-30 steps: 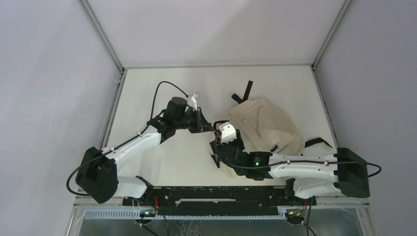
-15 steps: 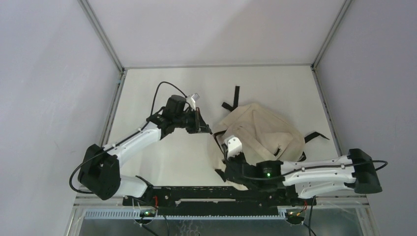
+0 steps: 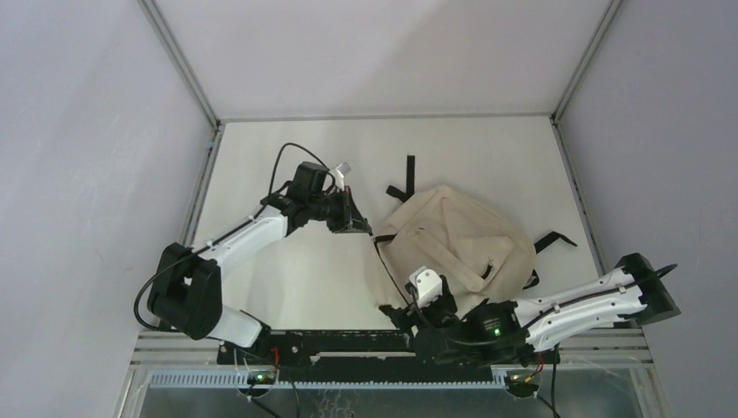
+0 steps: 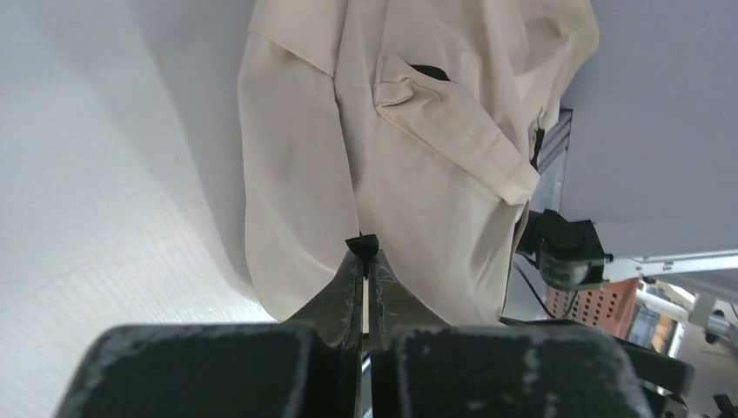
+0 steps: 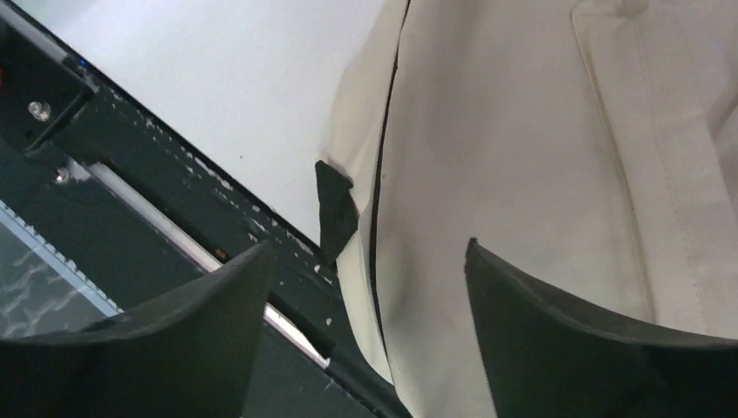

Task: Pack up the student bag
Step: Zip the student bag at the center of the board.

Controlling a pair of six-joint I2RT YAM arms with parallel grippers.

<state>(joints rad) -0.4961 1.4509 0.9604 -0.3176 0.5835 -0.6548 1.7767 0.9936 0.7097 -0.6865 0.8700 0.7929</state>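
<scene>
The student bag [image 3: 461, 237], cream fabric with black straps and zipper lines, lies on the white table right of centre. My left gripper [image 3: 365, 229] is at its left edge, shut on a small black zipper tab [image 4: 362, 243], with the bag's cloth [image 4: 418, 148] hanging beyond it. My right gripper [image 3: 402, 312] is open at the bag's near-left corner by the table's front edge. In the right wrist view its fingers [image 5: 557, 322] straddle the bag [image 5: 540, 157] and its black zipper line [image 5: 383, 165], next to a black tab [image 5: 335, 209], touching nothing that I can see.
Black straps lie at the bag's far side [image 3: 407, 174] and right side [image 3: 554, 239]. The black front rail [image 3: 348, 344] runs just under my right gripper, also in the right wrist view [image 5: 130, 157]. Metal frame posts [image 3: 178, 61] bound the table.
My right arm has drawn back from the bag's left part to its near corner by the front rail. My left gripper moved slightly away with the tab. The bag shifted and spread leftward.
</scene>
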